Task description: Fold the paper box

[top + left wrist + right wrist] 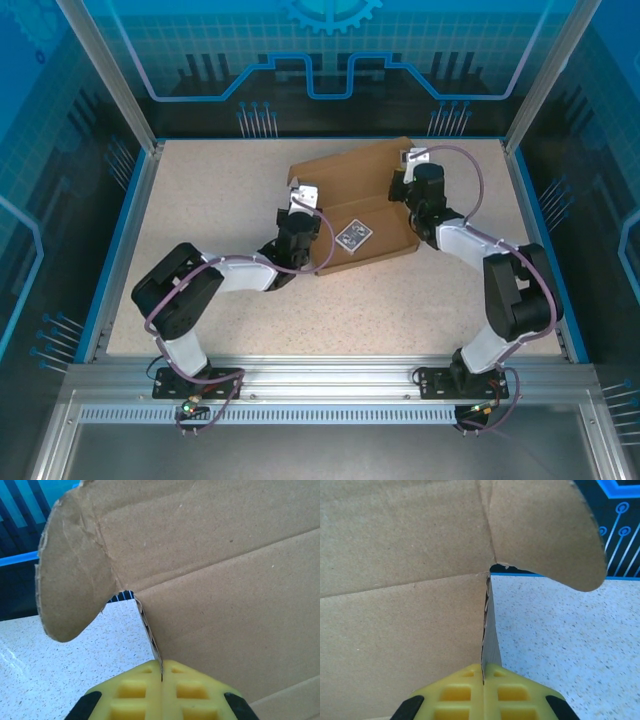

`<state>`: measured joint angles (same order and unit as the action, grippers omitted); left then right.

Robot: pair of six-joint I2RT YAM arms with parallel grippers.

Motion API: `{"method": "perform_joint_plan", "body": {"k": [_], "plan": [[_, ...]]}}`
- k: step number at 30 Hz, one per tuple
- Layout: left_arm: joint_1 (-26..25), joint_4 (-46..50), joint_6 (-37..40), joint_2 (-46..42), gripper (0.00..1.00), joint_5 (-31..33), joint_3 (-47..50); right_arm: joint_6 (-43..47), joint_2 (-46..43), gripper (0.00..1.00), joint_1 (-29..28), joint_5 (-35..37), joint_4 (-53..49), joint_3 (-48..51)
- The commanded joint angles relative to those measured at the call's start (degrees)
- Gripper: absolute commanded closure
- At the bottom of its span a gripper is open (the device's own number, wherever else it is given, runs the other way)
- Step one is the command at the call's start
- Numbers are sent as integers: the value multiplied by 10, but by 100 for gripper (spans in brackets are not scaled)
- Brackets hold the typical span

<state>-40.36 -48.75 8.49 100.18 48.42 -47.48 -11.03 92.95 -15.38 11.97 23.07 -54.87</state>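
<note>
Paper box (355,190) lies as a partly folded brown cardboard sheet on the speckled table (220,200), in the far central area, between the two arms. A small blue-patterned card pack (352,236) rests on the sheet near its front edge.

Left gripper (161,674): jaws closed on a thin cardboard panel at the left side of the box. The panel appears edge-on between the yellow fingers (132,690). The main sheet extends to the right of the grip, and a rounded flap (65,590) stands at the upper left, over bare table.

Right gripper (483,672): jaws closed on the matching thin panel at the right side of the box, also seen edge-on. The main sheet extends to the left of this grip, and a second rounded flap (550,535) stands at the upper right.
</note>
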Motion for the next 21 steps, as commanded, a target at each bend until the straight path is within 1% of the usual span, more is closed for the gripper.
{"method": "perform_joint_plan", "body": {"k": [1, 11, 21], "plan": [[-37, -11, 22, 16, 100, -59, 8, 6, -31, 95, -23, -50, -4, 18], [-65, -37, 44, 16, 100, -42, 38, -18, -85, 95, -24, -24, -15, 101], [-94, -41, 43, 5, 100, -31, 67, -43, -135, 95, -27, 0, -21, 168]]}}
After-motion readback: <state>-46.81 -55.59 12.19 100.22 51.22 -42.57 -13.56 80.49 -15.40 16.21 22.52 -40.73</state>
